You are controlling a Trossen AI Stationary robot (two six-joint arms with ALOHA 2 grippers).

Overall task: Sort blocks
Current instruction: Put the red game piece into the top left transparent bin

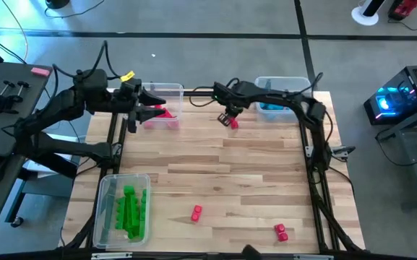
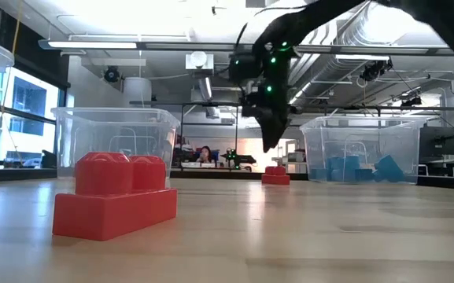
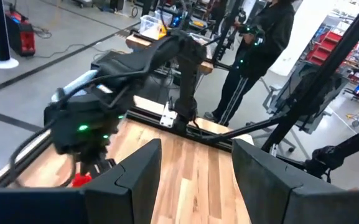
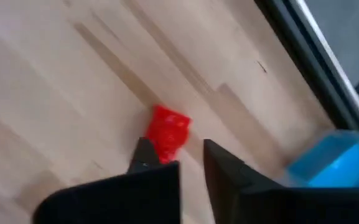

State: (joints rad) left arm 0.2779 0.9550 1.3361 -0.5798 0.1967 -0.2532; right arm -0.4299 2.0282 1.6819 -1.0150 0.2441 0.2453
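Observation:
A small red block (image 1: 234, 124) (image 2: 275, 175) (image 4: 168, 134) lies flat on the wooden table between the two far bins. My right gripper (image 1: 230, 118) (image 2: 270, 145) (image 4: 179, 152) hangs just above it, pointing down and nearly shut, with the block just beyond its fingertips and a gap below them in the low view. My left gripper (image 1: 156, 105) (image 3: 196, 168) is open and empty, held level over the clear bin (image 1: 166, 92) that has red blocks (image 1: 163, 112) in it. Two more red blocks (image 1: 196, 212) (image 1: 281, 232) rest on the table near its front edge.
A clear bin of blue blocks (image 1: 280, 83) (image 2: 360, 145) stands at the far right. A clear bin of green blocks (image 1: 107, 209) sits at the near left corner. One red block (image 2: 116, 200) lies close to the low camera. Bare wood spans the table's middle. A person (image 3: 254, 56) stands beyond the table.

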